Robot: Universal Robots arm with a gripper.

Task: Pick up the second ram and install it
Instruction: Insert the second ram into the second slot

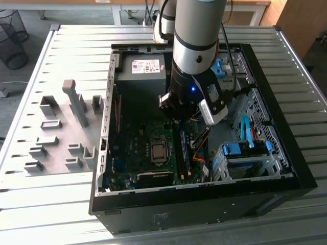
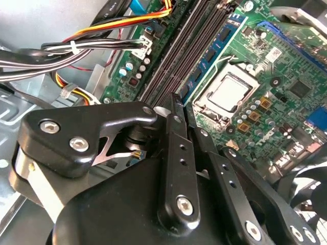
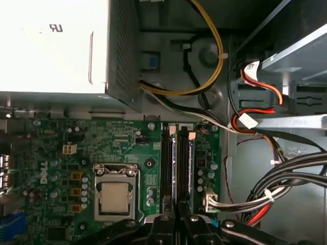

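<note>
Tool [image 3: 178, 224]: closed, nothing carried clear of the board. Its tip stands at the near-tool end of the ram [image 3: 176, 163], which lies along its slot on the motherboard [image 3: 127, 153]. Contact cannot be confirmed.

Judgement: pick-up complete, seating in hand. Finishing calls for a straight, even downward press until the stick sits level.

Left to right in the exterior view: a wire bin [image 1: 13, 38] on the floor, grey fixtures [image 1: 76, 107] on the slatted counter [image 1: 66, 46], the open case [image 1: 204, 204], the blue drive bay [image 1: 245, 150].
</note>
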